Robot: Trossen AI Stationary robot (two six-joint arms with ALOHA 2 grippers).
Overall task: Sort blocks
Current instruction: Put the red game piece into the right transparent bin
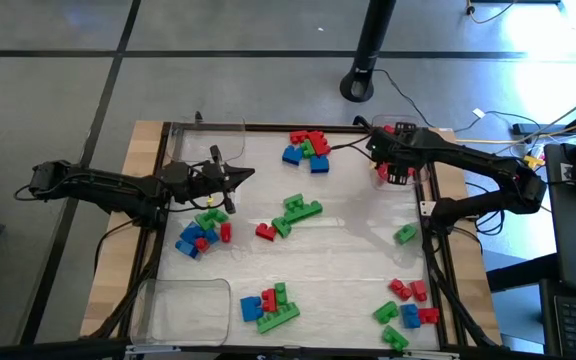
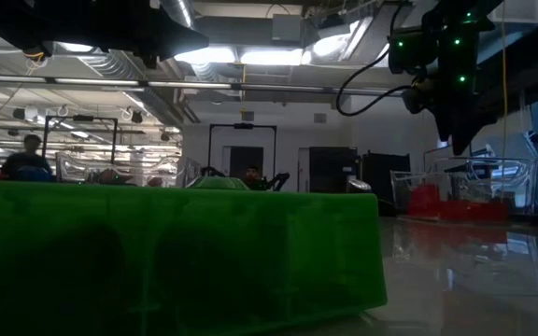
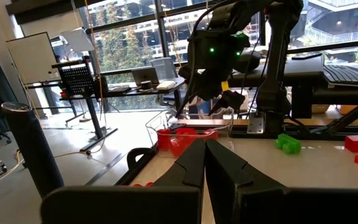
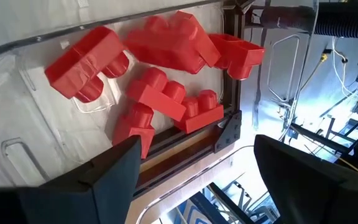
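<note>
Red, green and blue blocks lie in loose heaps on the white table: at the far middle (image 1: 308, 148), the centre (image 1: 293, 213), the left (image 1: 201, 232), the near middle (image 1: 270, 305) and the near right (image 1: 408, 305). My left gripper (image 1: 243, 178) is shut and empty above the table, just beyond the left heap; its fingers are closed together in the left wrist view (image 3: 204, 152). My right gripper (image 1: 386, 170) is open and empty over a clear tray at the table's right edge. That tray holds several red blocks (image 4: 160, 81).
A clear tray (image 1: 208, 138) stands at the far left corner and another (image 1: 183, 305) at the near left corner. A lone green block (image 1: 405, 234) lies by the right edge. A wooden frame (image 1: 148, 150) borders the table. A big green block (image 2: 176, 252) fills the low view.
</note>
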